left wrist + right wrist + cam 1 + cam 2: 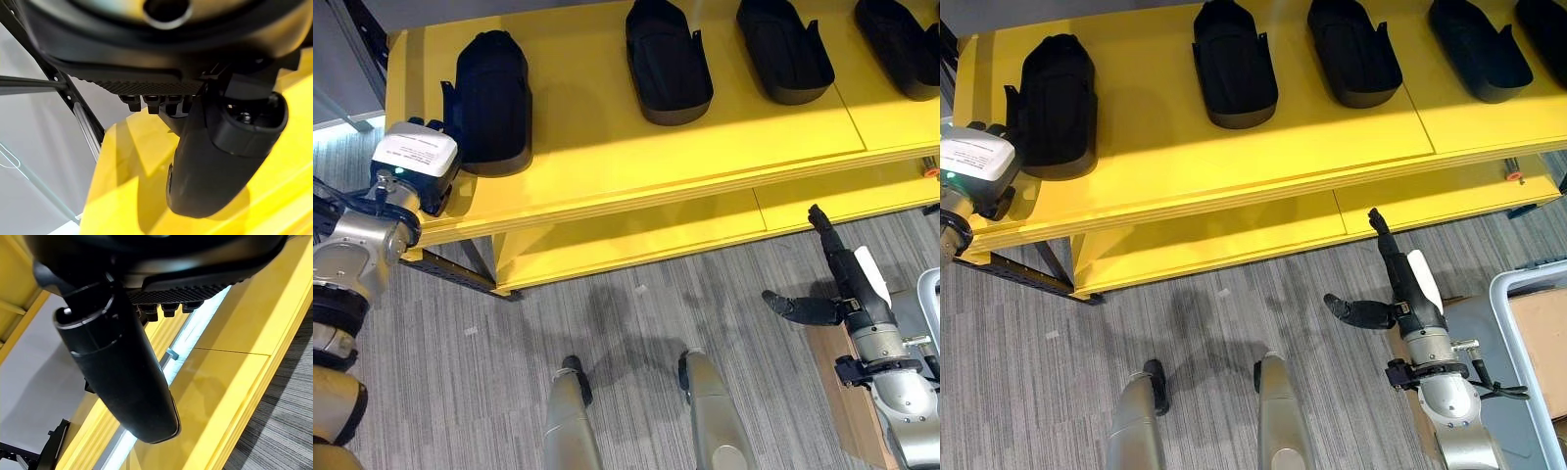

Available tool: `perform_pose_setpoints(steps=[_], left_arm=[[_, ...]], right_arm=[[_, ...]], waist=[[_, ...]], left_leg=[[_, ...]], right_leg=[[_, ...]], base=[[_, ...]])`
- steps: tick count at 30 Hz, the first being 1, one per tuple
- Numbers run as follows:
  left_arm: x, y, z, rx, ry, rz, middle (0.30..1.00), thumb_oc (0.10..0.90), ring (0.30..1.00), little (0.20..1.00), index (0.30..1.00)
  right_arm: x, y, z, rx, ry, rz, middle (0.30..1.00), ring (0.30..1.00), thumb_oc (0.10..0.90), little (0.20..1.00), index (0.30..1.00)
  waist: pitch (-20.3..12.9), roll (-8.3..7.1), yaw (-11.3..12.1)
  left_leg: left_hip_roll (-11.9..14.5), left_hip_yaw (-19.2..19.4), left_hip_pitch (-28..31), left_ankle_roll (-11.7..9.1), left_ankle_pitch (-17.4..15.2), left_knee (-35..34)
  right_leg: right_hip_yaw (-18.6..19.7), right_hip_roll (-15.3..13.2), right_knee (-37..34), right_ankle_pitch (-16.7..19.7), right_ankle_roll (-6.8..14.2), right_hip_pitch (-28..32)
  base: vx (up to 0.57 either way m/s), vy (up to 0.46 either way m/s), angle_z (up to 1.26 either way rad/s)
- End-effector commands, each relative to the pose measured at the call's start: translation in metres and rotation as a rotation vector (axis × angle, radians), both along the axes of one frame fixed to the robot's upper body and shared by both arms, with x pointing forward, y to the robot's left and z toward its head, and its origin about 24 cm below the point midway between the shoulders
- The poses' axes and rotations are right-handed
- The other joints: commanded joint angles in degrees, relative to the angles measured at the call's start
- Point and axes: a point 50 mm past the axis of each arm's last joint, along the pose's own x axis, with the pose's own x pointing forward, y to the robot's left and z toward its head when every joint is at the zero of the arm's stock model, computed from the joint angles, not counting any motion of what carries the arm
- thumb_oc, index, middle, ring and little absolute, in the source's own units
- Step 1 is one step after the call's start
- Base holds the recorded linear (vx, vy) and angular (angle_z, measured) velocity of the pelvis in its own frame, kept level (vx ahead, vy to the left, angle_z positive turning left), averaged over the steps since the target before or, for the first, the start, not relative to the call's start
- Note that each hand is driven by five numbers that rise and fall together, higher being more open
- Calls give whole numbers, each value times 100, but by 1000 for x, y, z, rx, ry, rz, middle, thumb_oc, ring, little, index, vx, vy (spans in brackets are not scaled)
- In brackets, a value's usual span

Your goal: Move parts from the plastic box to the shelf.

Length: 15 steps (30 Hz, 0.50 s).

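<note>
Several black moulded parts lie in a row on the top board of the yellow shelf (607,166). The leftmost part (494,103) rests near the board's left end. My left hand (440,186) is at that left edge, just beside this part, with fingers straight and nothing in it; in the left wrist view its thumb (220,152) stands out over bare yellow board. My right hand (1400,274) hangs open and empty above the floor in front of the lower shelf board (1234,240). The plastic box (1520,284) sits at the lower right, beside the right arm.
Other parts (668,59) (783,49) lie further right on the top board. A small red-tipped item (1513,176) lies on the lower board at the right. A black metal frame (450,269) juts out below the shelf's left corner. Grey striped carpet covers the floor.
</note>
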Motion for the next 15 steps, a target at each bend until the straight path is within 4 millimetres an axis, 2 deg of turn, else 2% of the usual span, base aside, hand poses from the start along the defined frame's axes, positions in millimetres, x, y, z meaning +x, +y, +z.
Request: perform_pose_setpoints(steps=[1, 3, 4, 5, 6, 8, 9, 10, 13, 15], left_arm=[[-15, 12, 64, 106, -216, 39, 1000, 900, 1000, 1000, 1000], [-18, 11, 68, 123, -222, 33, 1000, 900, 1000, 1000, 1000], [-18, 11, 68, 123, -221, 33, 1000, 900, 1000, 1000, 1000], [-18, 10, 69, 127, -227, 27, 1000, 900, 1000, 1000, 1000], [-19, 9, 71, 130, -236, 21, 1000, 900, 1000, 1000, 1000], [-20, 4, 77, 138, -259, -3, 1000, 900, 1000, 1000, 1000], [-21, -6, 86, 146, -293, -45, 1000, 900, 1000, 1000, 1000], [-21, -6, 86, 146, -293, -45, 1000, 900, 1000, 1000, 1000], [-39, -34, 111, 147, -422, -186, 1000, 900, 1000, 1000, 1000], [-43, -35, 109, 125, -429, -205, 1000, 900, 1000, 1000, 1000]], right_arm=[[-5, 0, 57, -45, -298, 30, 1000, 1000, 900, 1000, 1000], [-5, -1, 56, -48, -295, 21, 1000, 1000, 900, 1000, 1000], [-5, -1, 56, -48, -294, 21, 1000, 1000, 900, 1000, 1000], [-6, -1, 56, -51, -294, 20, 1000, 1000, 900, 1000, 1000], [-6, -2, 56, -55, -296, 18, 1000, 1000, 900, 1000, 1000], [-6, -2, 56, -54, -296, 15, 1000, 1000, 900, 1000, 1000], [-6, -3, 57, -52, -297, 9, 1000, 1000, 900, 1000, 1000], [-6, -3, 57, -52, -297, 9, 1000, 1000, 900, 1000, 1000], [-8, -10, 52, -46, -276, -30, 1000, 1000, 900, 1000, 1000], [-8, -10, 53, -49, -274, -33, 1000, 1000, 900, 1000, 1000]], waist=[[-345, 120, -29], [-352, 126, -20], [-381, 134, -22], [-379, 135, -20], [-349, 132, -18], [-350, 136, -14], [-348, 139, -7], [-348, 139, -7], [-341, 126, 98], [-336, 132, 103]], left_leg=[[130, -90, 390, 237, -627, 117], [129, -104, 381, 235, -602, 92], [132, -118, 440, 212, -747, 116], [131, -114, 441, 208, -744, 114], [126, -101, 384, 231, -595, 85], [124, -106, 390, 229, -595, 78], [121, -102, 391, 229, -602, 77], [121, -102, 391, 229, -602, 77], [95, -126, 374, 224, -623, 97], [93, -123, 376, 224, -624, 101]], right_leg=[[39, -118, -834, 181, -96, 450], [42, -121, -839, 196, -99, 439], [58, -116, -812, 69, -79, 494], [57, -116, -812, 67, -78, 499], [45, -119, -845, 199, -102, 445], [45, -117, -845, 203, -100, 431], [40, -112, -838, 203, -102, 429], [40, -112, -838, 203, -102, 429], [23, -106, -802, 168, -131, 421], [28, -103, -804, 172, -136, 416]], base=[[0, 0, 0], [43, -1, 1], [85, -3, 3], [0, 0, 0], [-96, 0, 2], [-49, 1, 1], [0, 0, 0], [0, 0, 0], [0, 0, 0], [0, 0, 0]])
